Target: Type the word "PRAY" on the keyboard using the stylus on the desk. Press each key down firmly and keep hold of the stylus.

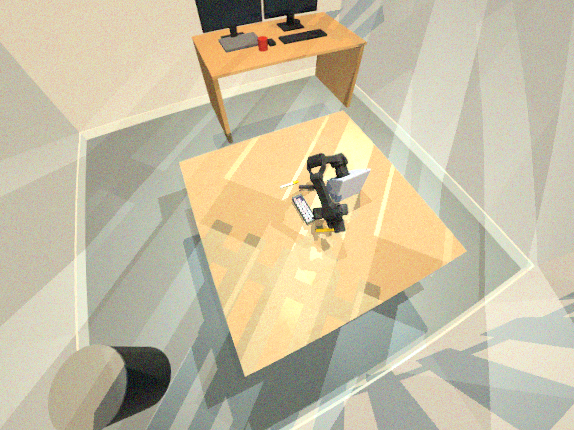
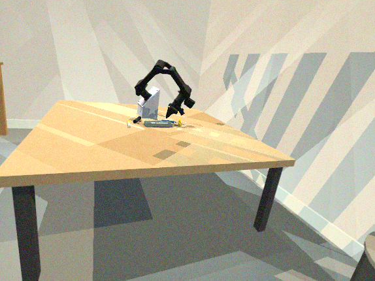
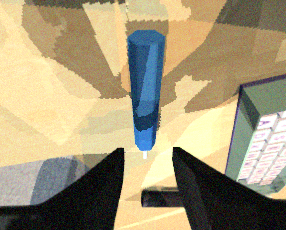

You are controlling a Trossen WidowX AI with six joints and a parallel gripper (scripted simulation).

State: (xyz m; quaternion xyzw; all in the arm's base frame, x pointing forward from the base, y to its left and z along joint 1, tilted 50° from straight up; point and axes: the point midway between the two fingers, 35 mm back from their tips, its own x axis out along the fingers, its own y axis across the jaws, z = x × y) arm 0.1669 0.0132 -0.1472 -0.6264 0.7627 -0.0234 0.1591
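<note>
The jaws stood partly open, well short of their full spread, with nothing pinched between them. In the wrist view their dark, tapering fingertips (image 2: 169,112) showed at either side of the lower frame, the space between them plain to see. The white tip of the blue stylus (image 2: 172,121) (image 3: 146,85) appeared in line with that space, but neither finger gripped it.

The stylus lay on the worktop (image 1: 280,280) (image 2: 130,150), behind the keyboard (image 1: 303,209) (image 2: 158,123) (image 3: 265,145) as the exterior view had it. Its faceted blue barrel was thicker at the far end and narrowed toward the fine white tip, which pointed to the jaws in the wrist view. A darker band of shade crossed the barrel near its narrow end, and a bright strip ran along one side.

The keyboard lay flat near the stylus but apart from it, its grey-green case edged in dark purple and its pale keys marked with reddish letters. The black arm (image 1: 320,190) (image 2: 179,82) arched over the worktop, its jaws angled downward above the stylus area. A short black cylinder (image 1: 306,187) (image 2: 137,119) (image 3: 160,198) lay near the keyboard, partly covered by one finger in the wrist view. A pale box-like block (image 1: 350,184) (image 2: 149,106) (image 3: 30,182) stood near the arm.
</note>
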